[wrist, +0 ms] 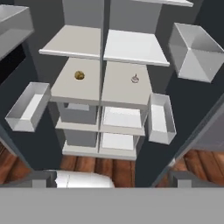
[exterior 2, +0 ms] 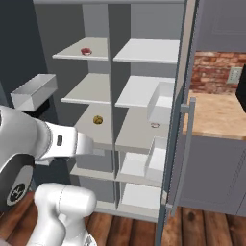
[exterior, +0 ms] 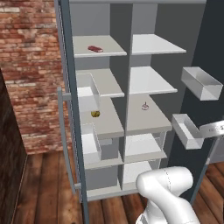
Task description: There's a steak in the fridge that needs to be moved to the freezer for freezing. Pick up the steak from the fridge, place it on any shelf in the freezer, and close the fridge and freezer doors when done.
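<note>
The steak (exterior: 95, 49), a small dark red slab, lies on the top shelf (exterior: 109, 51) of the freezer (exterior: 98, 87), the left half of the slate-blue unit; the right base view has the steak (exterior 2: 86, 51) on that same board. The fridge (exterior: 148, 83) is the right half. Both doors stand wide open: the freezer door (exterior: 66, 109) is edge-on at left and the fridge door (exterior 2: 178, 144) edge-on at right. My gripper (wrist: 111, 177) hangs back from the unit and faces the middle shelves. It is open, fingertips (wrist: 39, 178) far apart with nothing between them.
A round golden-brown lump (exterior: 95, 113) sits on the freezer's third shelf. A tiny white-pink item (exterior: 145, 106) is on the fridge shelf beside it. White bins (exterior: 201, 83) jut from both doors. A brick wall (exterior: 30, 65) stands left, a counter (exterior 2: 216, 113) right.
</note>
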{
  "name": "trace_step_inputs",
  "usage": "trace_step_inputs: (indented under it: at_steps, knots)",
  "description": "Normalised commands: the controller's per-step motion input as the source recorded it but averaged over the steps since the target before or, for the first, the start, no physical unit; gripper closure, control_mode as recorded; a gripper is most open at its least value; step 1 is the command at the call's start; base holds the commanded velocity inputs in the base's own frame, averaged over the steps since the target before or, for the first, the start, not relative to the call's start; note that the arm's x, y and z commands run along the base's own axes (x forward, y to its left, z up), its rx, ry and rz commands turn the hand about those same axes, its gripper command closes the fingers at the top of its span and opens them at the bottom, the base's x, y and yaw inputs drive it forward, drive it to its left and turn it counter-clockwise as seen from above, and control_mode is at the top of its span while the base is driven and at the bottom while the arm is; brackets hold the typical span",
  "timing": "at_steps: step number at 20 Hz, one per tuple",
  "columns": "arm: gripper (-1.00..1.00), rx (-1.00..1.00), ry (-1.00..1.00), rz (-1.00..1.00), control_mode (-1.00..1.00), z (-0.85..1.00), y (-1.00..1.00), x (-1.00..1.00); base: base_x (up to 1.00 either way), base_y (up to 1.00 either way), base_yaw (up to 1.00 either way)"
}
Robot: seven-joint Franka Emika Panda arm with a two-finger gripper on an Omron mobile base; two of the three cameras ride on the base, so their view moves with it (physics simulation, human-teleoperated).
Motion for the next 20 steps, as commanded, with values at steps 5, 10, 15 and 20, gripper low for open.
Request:
trace_step_inputs:
  at_steps: [5,10,15,20]
  knots:
    - [-1.00,0.00,0.00,0.00,-1.00,-0.23,-0.86,0.01,0.00,0.00,0.00]
    - [-1.00,0.00,-0.06,0.02,-1.00,-0.57,-0.58,0.01,0.00,0.00,0.00]
    - [-1.00,0.00,-0.17,0.11,-1.00,-0.78,-0.54,0.24,0.00,0.00,0.00]
    - [-1.00,0.04,-0.15,0.19,-1.00,-0.51,-0.62,0.35,0.00,0.00,0.00]
